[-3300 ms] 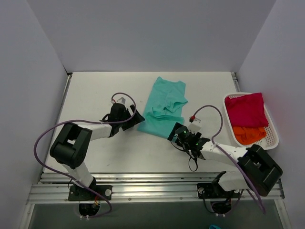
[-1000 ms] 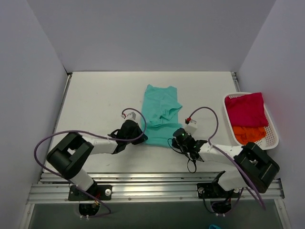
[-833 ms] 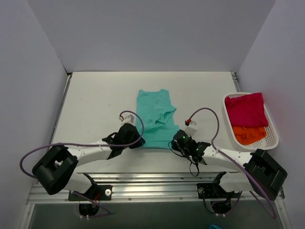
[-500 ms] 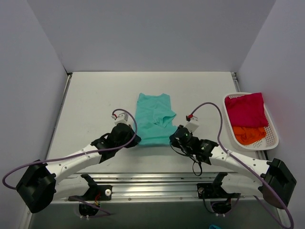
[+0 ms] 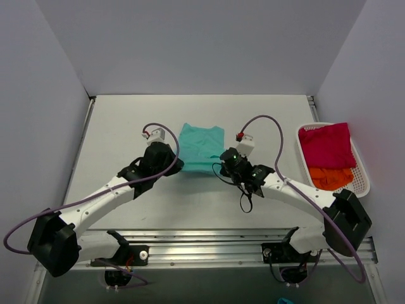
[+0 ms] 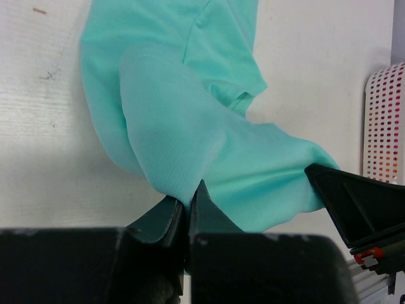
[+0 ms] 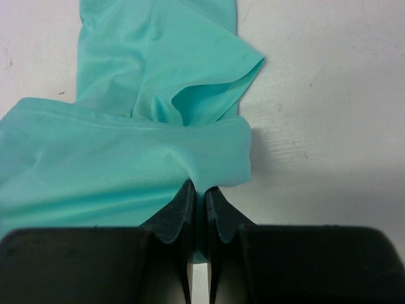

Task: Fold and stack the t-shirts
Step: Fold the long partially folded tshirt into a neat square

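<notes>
The teal t-shirt (image 5: pixel 200 145) lies mid-table, its near edge lifted and carried over the rest of the cloth. My left gripper (image 5: pixel 173 166) is shut on that edge's left corner, the fabric (image 6: pixel 183 145) pinched between its fingers (image 6: pixel 166 216). At the right corner my right gripper (image 5: pixel 223 163) is shut on the same hem (image 7: pixel 158 158), which bunches into its fingers (image 7: pixel 183 206). A sleeve (image 7: pixel 215 82) shows beyond the fold. The crimson-pink t-shirt (image 5: pixel 326 144) and the orange t-shirt (image 5: pixel 330 178) lie in the basket.
A white mesh basket (image 5: pixel 362 183) stands at the table's right edge; its dotted wall (image 6: pixel 385 126) shows in the left wrist view. Purple cables (image 5: pixel 266 120) loop above both wrists. Grey walls close the table on three sides.
Both grippers have moved away from the near edge toward the back, carrying the teal shirt's near hem over the rest of it. The shirt now looks shorter. Both stayed shut.
</notes>
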Available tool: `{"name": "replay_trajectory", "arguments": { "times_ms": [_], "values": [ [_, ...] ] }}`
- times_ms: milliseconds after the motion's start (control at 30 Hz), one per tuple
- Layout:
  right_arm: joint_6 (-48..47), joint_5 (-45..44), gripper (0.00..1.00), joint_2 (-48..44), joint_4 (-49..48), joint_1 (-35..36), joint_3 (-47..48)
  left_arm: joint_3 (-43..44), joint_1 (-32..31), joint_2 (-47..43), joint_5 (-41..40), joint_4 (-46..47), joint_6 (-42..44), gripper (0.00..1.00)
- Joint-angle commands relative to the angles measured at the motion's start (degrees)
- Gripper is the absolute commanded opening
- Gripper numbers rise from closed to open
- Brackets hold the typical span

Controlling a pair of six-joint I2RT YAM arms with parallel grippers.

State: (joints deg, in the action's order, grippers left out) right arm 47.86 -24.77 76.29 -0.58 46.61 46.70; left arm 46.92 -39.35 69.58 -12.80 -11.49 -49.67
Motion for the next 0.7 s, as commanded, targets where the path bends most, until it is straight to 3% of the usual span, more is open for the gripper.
{"name": "replay_trajectory", "arguments": {
  "times_ms": [0,500,633,667],
  "values": [
    [-4.4,-2.3,0.0,2.2,1.1,-4.2,2.7,4.4,4.2,1.6,0.0,-1.8,2.7,0.03],
    [-8.7,1.6,0.0,14.5,-2.7,-10.3,14.4,10.6,14.3,12.6,6.9,4.0,6.2,0.03],
    [-9.0,4.1,0.0,23.6,-4.8,-14.5,22.3,17.7,20.2,22.9,9.7,5.9,7.7,0.04],
    [-9.4,4.8,0.0,26.5,-5.0,-15.7,25.3,23.3,21.7,25.8,11.6,8.2,8.4,0.04]
  ]
}}
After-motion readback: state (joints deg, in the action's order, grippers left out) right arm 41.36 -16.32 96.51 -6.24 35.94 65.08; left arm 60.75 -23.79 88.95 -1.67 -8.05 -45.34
